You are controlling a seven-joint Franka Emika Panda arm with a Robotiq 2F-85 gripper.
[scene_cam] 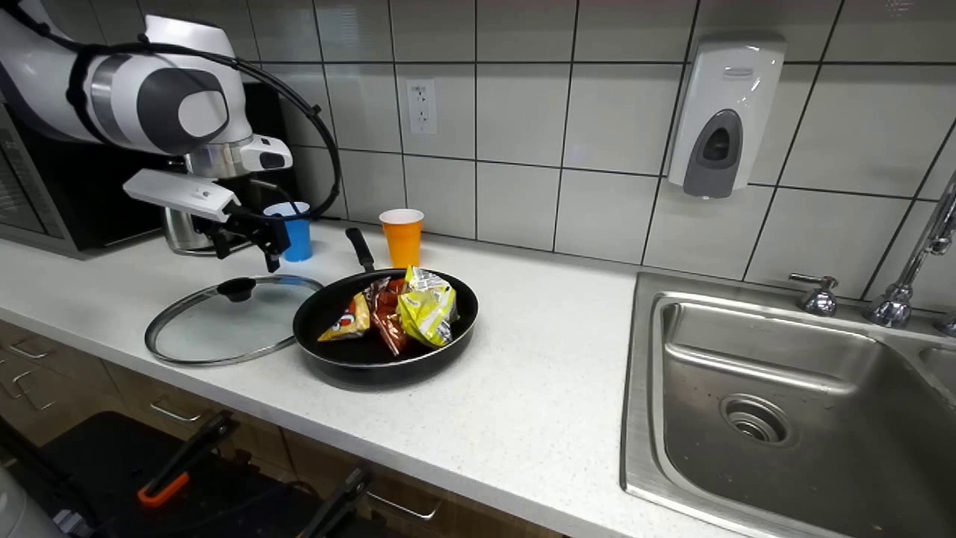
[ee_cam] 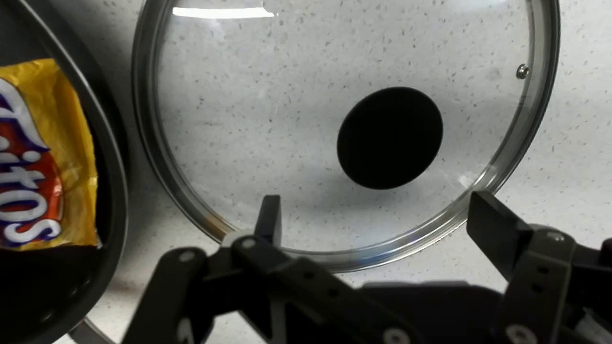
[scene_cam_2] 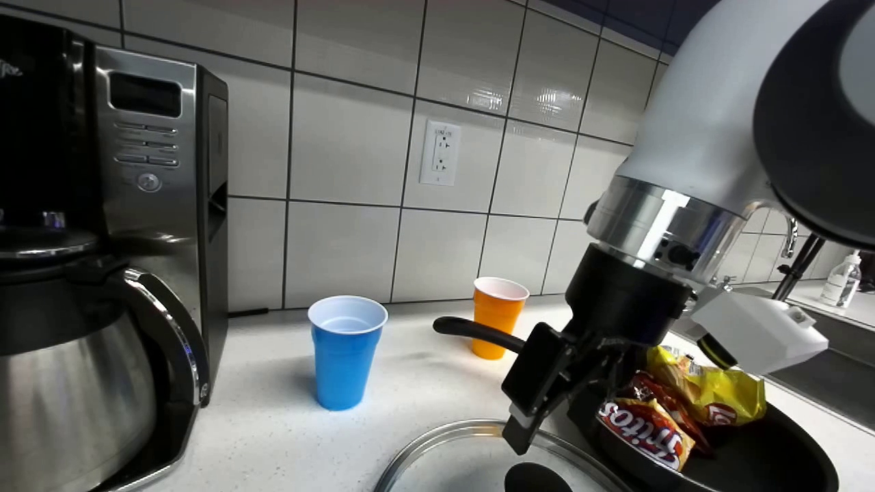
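In the wrist view I had the gripper (ee_cam: 375, 210) along the bottom of the frame, its two fingers spread wide over the lower edge of a glass lid (ee_cam: 258, 129). The lid lay flat on the white counter (scene_cam: 538, 388), filling the upper middle of that view, its black knob (ee_cam: 389, 138) facing up just right of centre. At the far left of the frame I saw the frying pan (scene_cam: 388, 375) just beside the lid; I couldn't tell whether they touched. It held a Fritos bag (ee_cam: 74, 162), a red packet (scene_cam: 387, 321) and a yellow bag (scene_cam: 429, 314). In both exterior views an orange cup (scene_cam: 403, 240) stood near the pan's handle (scene_cam: 361, 250), with a blue cup (scene_cam_2: 345, 365) further left. A coffee maker (scene_cam_2: 157, 225) filled the left of an exterior view, and a sink (scene_cam: 806, 351) took the lower right of an exterior view.
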